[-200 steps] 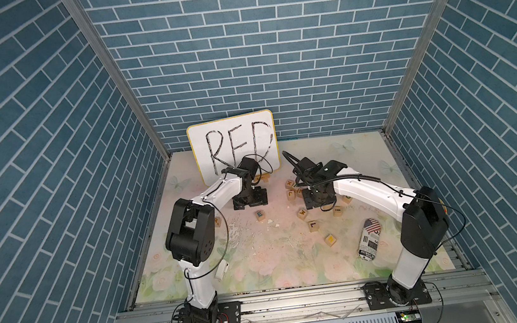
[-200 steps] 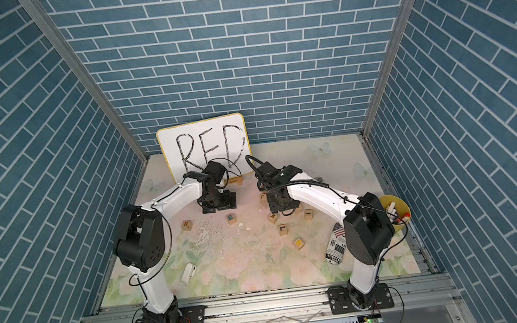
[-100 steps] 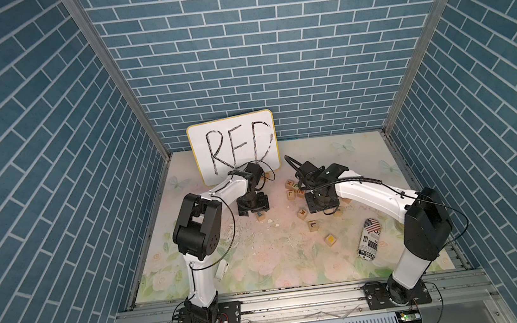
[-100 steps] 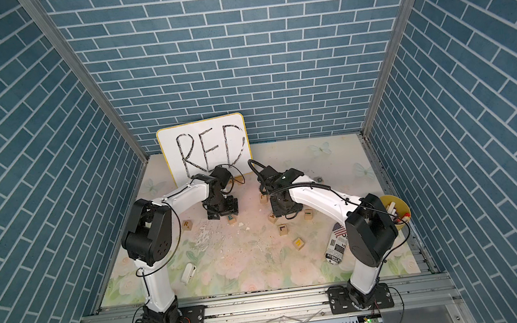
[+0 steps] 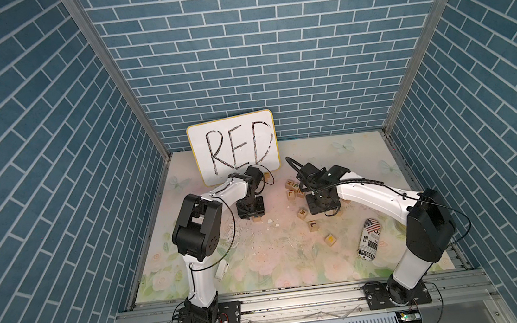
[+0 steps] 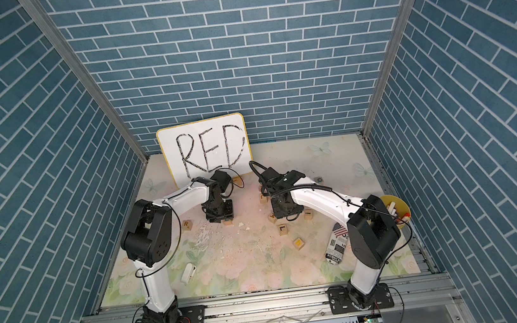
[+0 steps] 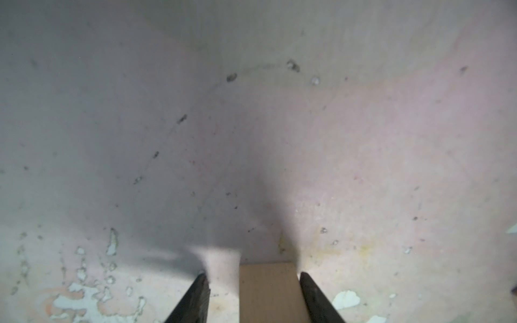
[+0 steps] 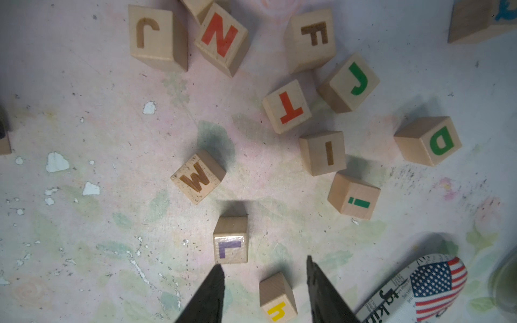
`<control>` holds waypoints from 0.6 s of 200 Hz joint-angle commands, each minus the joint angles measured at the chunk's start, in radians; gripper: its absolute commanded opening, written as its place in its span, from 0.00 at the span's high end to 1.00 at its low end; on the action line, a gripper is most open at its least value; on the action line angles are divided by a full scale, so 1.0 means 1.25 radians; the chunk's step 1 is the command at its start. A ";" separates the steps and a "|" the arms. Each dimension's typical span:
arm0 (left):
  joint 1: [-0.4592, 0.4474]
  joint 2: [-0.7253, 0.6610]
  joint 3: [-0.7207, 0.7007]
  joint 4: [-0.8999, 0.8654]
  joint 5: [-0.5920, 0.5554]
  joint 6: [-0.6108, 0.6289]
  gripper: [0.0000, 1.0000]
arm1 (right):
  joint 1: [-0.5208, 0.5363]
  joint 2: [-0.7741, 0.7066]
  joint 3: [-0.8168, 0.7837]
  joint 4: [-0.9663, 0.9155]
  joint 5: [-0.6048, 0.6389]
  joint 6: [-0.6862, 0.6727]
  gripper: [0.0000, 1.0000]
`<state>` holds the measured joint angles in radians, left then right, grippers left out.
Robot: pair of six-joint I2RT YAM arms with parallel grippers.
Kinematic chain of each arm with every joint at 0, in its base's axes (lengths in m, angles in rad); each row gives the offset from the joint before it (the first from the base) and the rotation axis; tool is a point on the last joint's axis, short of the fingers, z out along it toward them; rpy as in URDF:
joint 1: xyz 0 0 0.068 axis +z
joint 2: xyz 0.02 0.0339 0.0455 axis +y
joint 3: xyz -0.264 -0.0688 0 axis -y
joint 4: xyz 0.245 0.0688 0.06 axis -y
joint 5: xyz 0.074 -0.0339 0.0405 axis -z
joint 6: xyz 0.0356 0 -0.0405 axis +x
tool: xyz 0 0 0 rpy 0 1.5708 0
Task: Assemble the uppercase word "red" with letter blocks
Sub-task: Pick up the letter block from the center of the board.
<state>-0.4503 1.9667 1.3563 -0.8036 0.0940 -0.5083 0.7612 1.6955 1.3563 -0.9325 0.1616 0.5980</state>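
Note:
My left gripper is low over the mat and open. A plain-sided letter block sits between its jaws, against one finger, with a gap to the other. Both top views show this gripper over that block; its letter is not readable. An R block lies beside the left arm. A green D block lies on the mat in the right wrist view. My right gripper hangs open above the block cluster, holding nothing.
Loose blocks W, L, h, T and N lie under the right gripper. A flag-printed can lies at the front right. The RED whiteboard leans at the back. A yellow bowl sits at the right edge.
My left gripper has come forward from the whiteboard and down around a block, its jaws narrowing. My right gripper has shifted slightly and narrowed a little.

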 commanded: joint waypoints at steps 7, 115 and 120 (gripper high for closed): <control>-0.003 -0.033 -0.014 -0.009 -0.033 0.013 0.56 | 0.000 -0.021 0.001 -0.003 -0.002 0.021 0.51; 0.084 -0.133 -0.100 -0.004 -0.078 0.125 0.80 | -0.001 -0.009 0.000 0.021 -0.015 0.020 0.53; 0.093 -0.136 -0.104 -0.002 -0.076 0.134 0.79 | 0.000 -0.008 -0.001 0.023 -0.015 0.019 0.54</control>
<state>-0.3840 1.8267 1.2522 -0.7975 0.0193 -0.4046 0.7612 1.6951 1.3563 -0.9131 0.1490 0.5980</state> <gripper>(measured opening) 0.329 0.467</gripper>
